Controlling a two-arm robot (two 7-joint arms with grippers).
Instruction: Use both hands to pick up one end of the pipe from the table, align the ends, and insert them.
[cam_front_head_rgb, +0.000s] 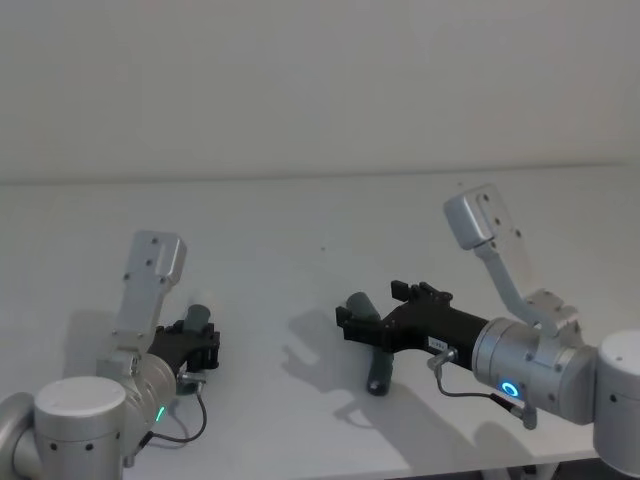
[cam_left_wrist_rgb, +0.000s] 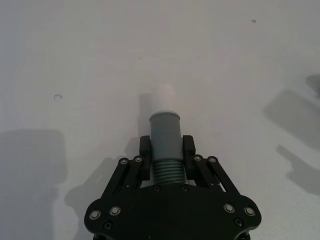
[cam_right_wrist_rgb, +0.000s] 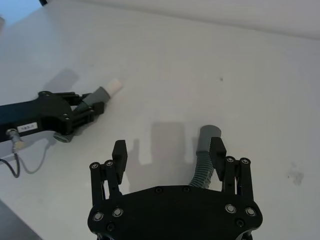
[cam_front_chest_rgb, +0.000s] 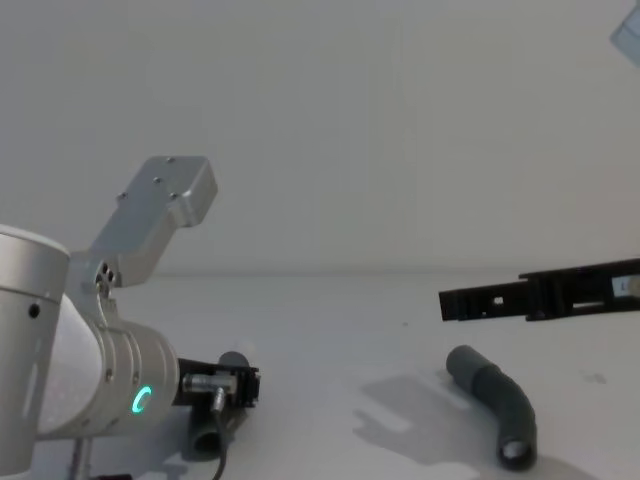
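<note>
I'm gripping the shorter piece with the left gripper, jaws clenched on its ribbed middle down by the bench, so the narrow white tip is poking free for mating. The right gripper is hovering, jaws released, above the longer piece, which is lying bent on the matte bench with its smooth cuff exposed.

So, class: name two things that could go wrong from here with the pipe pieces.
The open right claw hangs above the longer piece, which lies off-centre under it; closing may push it away.
The left claw grips the shorter piece on its ribs; the white tip might flex off line.
</note>
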